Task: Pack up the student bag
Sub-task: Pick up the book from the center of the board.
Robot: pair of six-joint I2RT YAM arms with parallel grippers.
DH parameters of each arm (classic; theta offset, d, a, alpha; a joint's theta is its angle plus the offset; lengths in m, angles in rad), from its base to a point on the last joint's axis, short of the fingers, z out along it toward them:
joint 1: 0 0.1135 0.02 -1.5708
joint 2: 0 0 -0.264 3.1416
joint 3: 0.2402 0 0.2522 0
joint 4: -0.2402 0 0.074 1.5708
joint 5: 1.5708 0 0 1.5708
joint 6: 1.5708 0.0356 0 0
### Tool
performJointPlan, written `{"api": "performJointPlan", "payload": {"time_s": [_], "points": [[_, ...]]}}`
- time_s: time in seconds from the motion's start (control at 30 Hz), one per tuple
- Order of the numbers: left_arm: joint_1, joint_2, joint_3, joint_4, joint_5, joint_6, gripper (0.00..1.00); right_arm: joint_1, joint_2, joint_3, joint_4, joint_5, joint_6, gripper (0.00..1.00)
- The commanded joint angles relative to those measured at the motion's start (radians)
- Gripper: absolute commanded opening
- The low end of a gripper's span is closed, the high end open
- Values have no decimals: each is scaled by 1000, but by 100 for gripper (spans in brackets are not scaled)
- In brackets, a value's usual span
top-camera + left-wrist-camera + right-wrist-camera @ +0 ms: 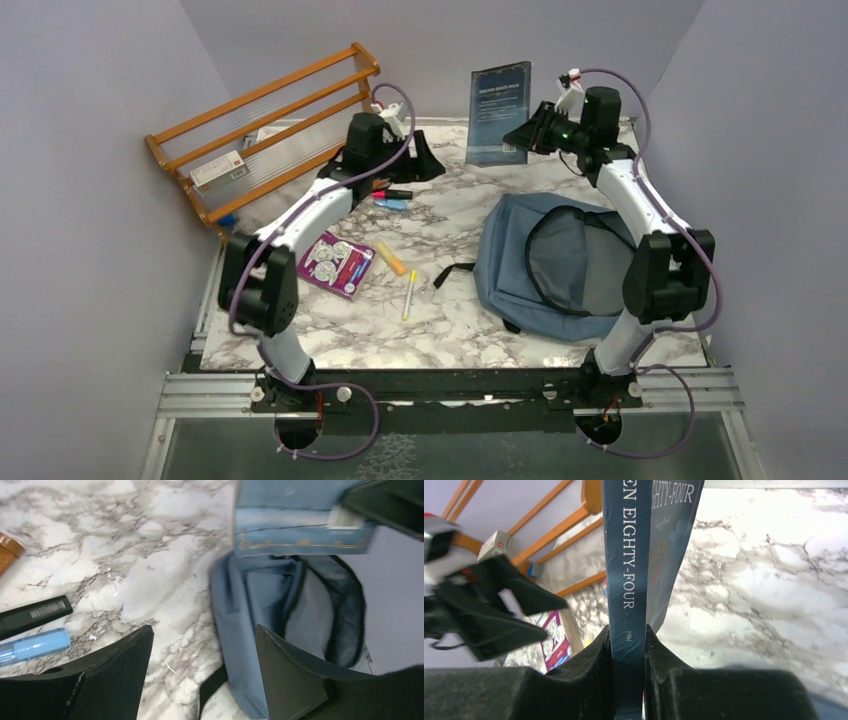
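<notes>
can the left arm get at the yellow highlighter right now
Probably yes: the left tool is open and empty, and the short yellow plastic highlighter lies uncovered on the marble table.

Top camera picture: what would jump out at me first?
The dark blue book, held upright at the far edge of the table by the right gripper. Next, the big dusty-blue student bag lying unzipped on the right side, and the orange wooden rack at the far left.

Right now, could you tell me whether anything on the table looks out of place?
Nothing looks spilled or damaged. The wooden rack sits askew at far left, pens lie scattered left of the open student bag, and the right gripper holds the book upright.
</notes>
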Motion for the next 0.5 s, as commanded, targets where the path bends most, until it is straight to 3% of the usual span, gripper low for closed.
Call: {"api": "performJointPlan", "payload": {"time_s": [0.0, 0.2, 0.47], "points": [[0, -262, -130, 27, -6, 105, 77, 7, -172, -91, -89, 33, -121, 1], [0, -564, -289, -32, -16, 203, 83, 32, -456, -284, -148, -11, -209, 1], [0, -840, -367, -145, 71, 324, 85, 90, -684, -374, -410, -157, -316, 1]]}}
